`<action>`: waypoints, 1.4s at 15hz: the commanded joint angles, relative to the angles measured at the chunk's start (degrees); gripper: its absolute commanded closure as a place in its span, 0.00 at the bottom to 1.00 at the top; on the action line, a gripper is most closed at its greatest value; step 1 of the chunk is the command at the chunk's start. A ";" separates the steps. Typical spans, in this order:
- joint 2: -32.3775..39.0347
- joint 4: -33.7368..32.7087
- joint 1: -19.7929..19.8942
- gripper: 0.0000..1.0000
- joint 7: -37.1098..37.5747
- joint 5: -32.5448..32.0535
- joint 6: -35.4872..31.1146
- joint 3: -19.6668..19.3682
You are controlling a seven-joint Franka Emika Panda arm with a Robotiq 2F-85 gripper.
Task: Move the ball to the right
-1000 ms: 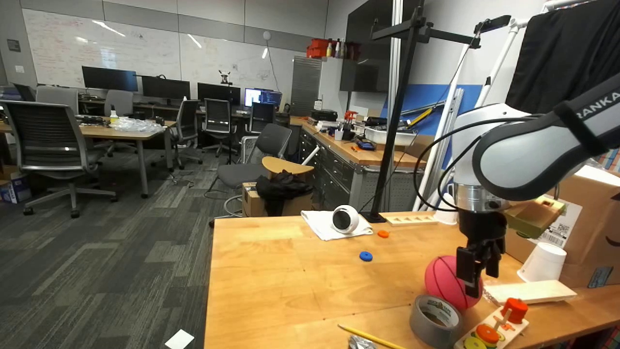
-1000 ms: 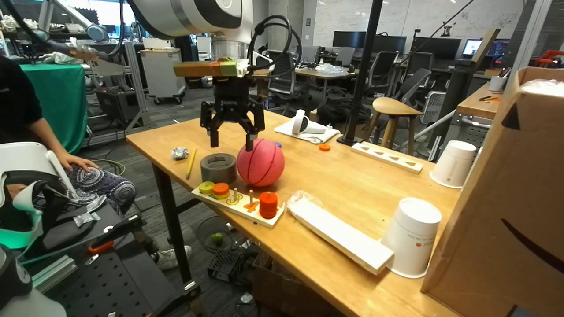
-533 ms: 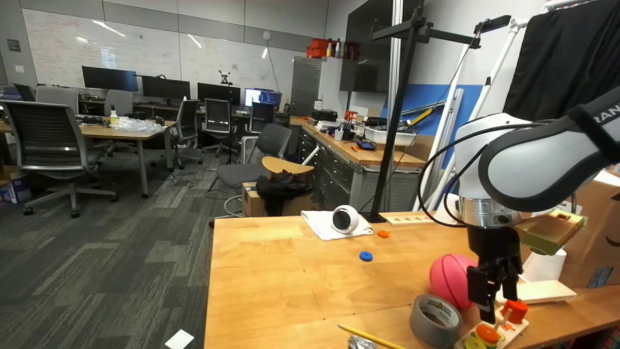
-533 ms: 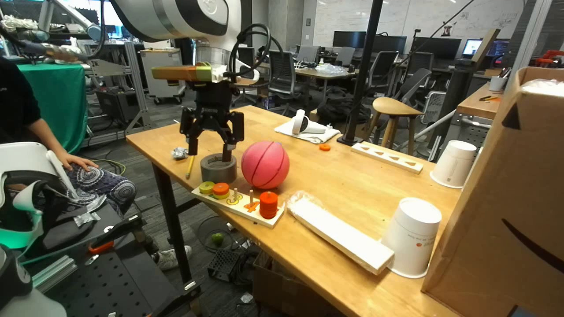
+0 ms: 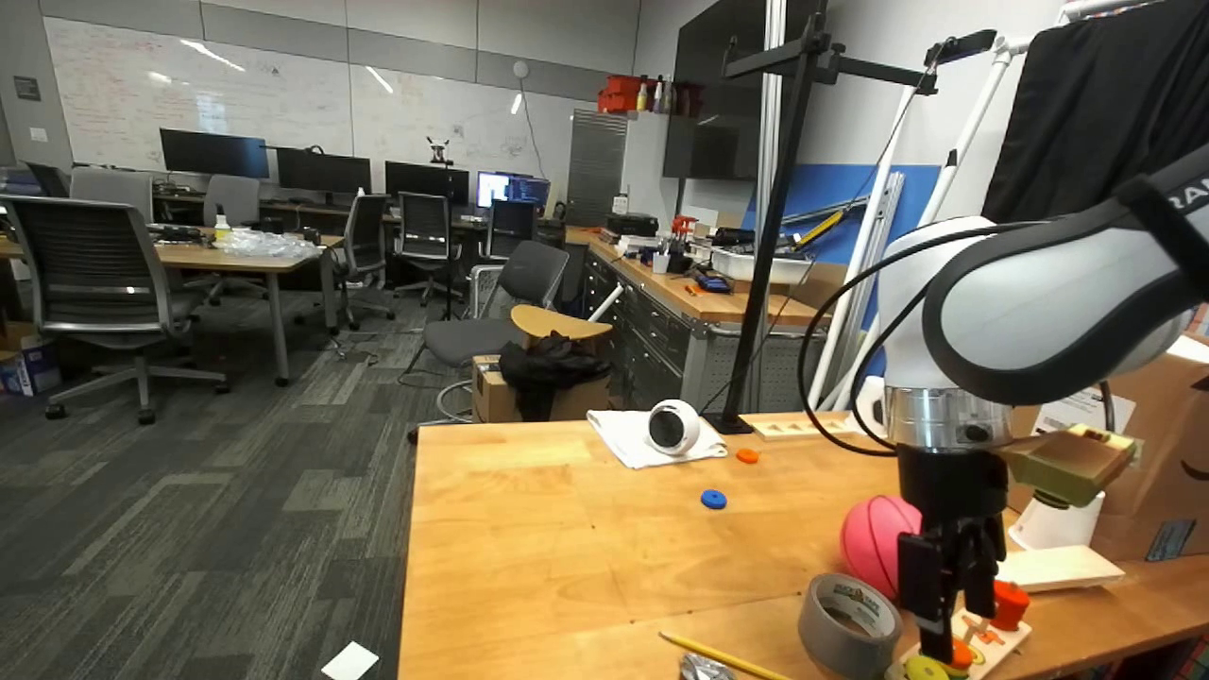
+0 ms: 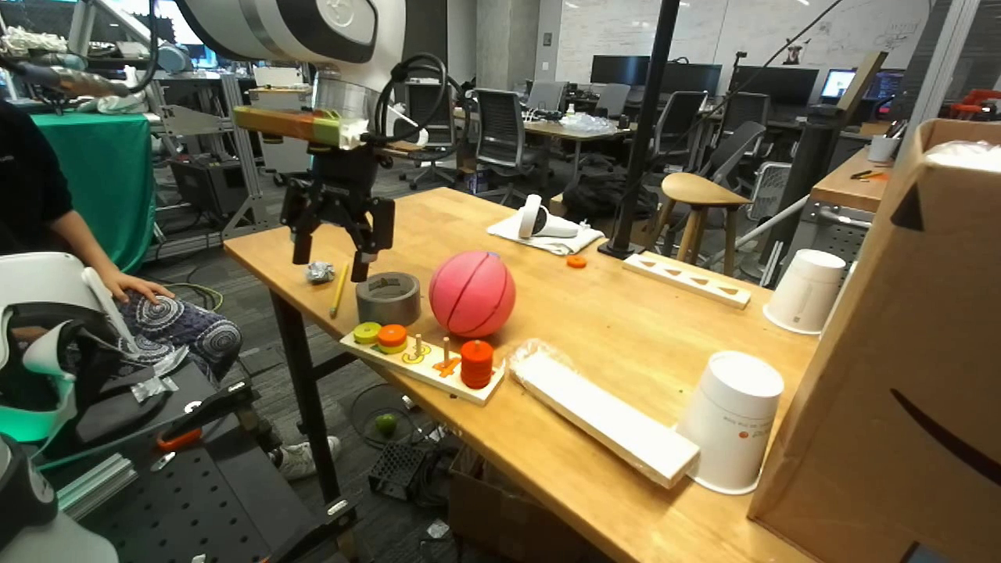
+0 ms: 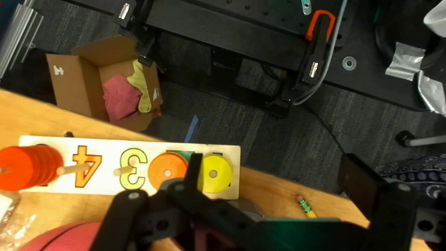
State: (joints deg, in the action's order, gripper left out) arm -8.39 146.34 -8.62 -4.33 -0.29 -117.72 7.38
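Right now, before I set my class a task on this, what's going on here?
A Franka Panda arm reaches over a wooden table, holding nothing: its Robotiq gripper hangs open near the table's edge. The pinkish-red toy basketball it is meant to move to the right rests on the table, apart from the gripper and beside a grey duct tape roll. A wooden number-stacking board lies along the edge.

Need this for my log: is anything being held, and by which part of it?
Nothing: the end effector stands open, and the ball rests apart from it on the table.
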 commanded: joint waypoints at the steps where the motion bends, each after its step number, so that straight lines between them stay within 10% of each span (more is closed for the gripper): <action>1: -1.57 1.09 -0.62 0.00 -2.95 2.73 0.44 0.02; 8: -1.66 1.69 -0.75 0.00 -12.90 3.65 -3.61 -0.89; 21: 2.33 -4.13 -1.93 0.00 -56.17 13.90 -2.47 -2.59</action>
State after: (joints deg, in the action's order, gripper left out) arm -7.96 145.04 -10.27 -50.84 11.86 -121.12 6.19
